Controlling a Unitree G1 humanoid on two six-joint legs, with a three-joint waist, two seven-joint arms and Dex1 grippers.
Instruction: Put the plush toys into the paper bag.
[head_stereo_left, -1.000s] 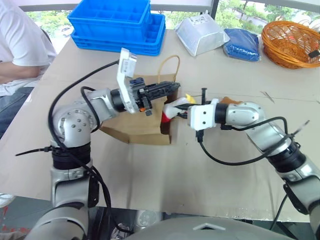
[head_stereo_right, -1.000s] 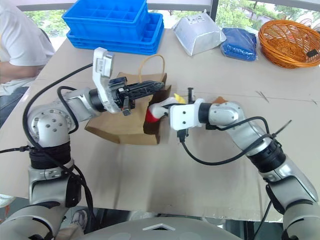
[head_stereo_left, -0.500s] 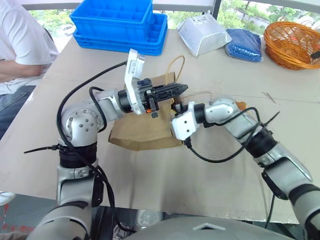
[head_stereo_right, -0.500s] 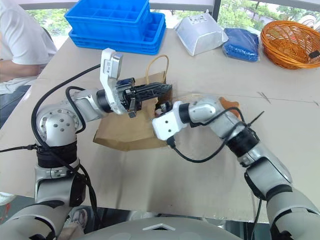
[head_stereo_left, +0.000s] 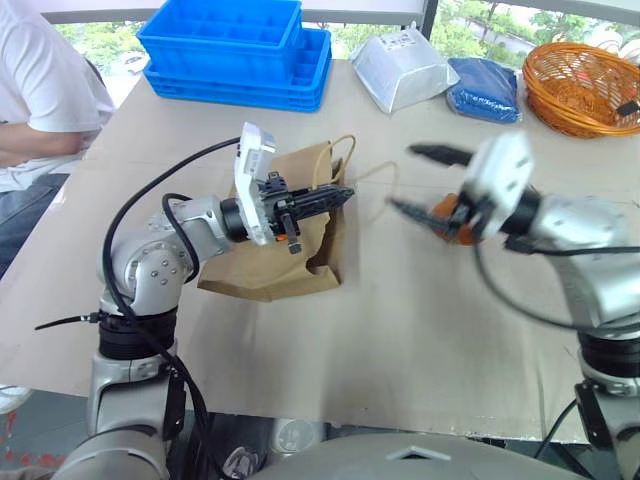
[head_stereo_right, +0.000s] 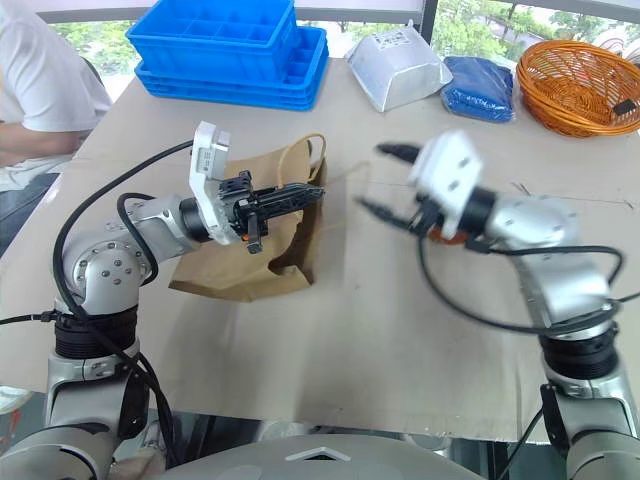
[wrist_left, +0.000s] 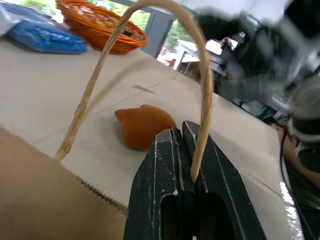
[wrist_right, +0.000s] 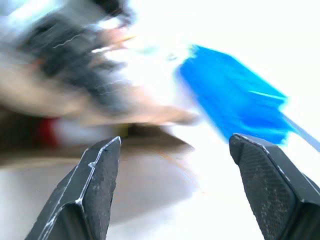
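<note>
Left eye view puts the brown paper bag (head_stereo_left: 285, 240) at centre left on the tan counter (head_stereo_left: 420, 340), lying on its side with its mouth toward the right. The left gripper (head_stereo_left: 335, 195) reaches over it from the left, jaws clenched on one thin tan loop handle (wrist_left: 200, 100); the left wrist view shows that handle pinched between the two black fingers. No print or brand can be read on the bag.

The orange-brown bear head (wrist_left: 145, 125) lies on the bare counter right of the bag and apart from it; in the head views it is mostly covered by the right gripper (head_stereo_left: 420, 182), which hangs blurred at centre right, jaws spread wide and holding nothing. In the right wrist view a smeared patch of white and red (wrist_right: 55, 132) sits at the dark mouth of the bag; it is too blurred to say for sure that it is the white toy, and the head views do not show the bag's inside.

Along the top edge stand stacked blue crates (head_stereo_left: 235, 50), a silver-white foil pouch (head_stereo_left: 405, 65) with a small white label too small to read, a blue pouch (head_stereo_left: 485, 88) and an orange wicker basket (head_stereo_left: 580, 85), cut off by the frame. A person in a white shirt (head_stereo_left: 40, 90) sits at the upper left, partly out of frame.
</note>
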